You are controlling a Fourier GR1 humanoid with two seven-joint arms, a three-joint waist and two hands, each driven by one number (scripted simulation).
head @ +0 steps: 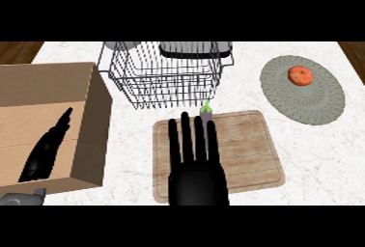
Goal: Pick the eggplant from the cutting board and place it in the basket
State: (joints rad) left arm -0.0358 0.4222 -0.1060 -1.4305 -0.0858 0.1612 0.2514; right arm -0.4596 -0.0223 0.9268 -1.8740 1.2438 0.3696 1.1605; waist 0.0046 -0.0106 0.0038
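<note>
The eggplant (206,113) lies at the far edge of the wooden cutting board (246,149); only its green stem and dark tip show. My right hand (197,178) hovers flat over the board's left half, open, with straight fingers pointing away and covering the rest of the eggplant. Whether they touch it I cannot tell. The wire basket (167,72) stands just beyond the board, its near rim close to the eggplant's stem. My left hand (41,152) shows edge-on at the left, open and resting over the cardboard box.
An open cardboard box (89,125) fills the left side. A round grey mat (314,103) at the right carries a red-orange fruit (301,75). Grey containers (196,47) sit behind the basket. White marble counter surrounds the board.
</note>
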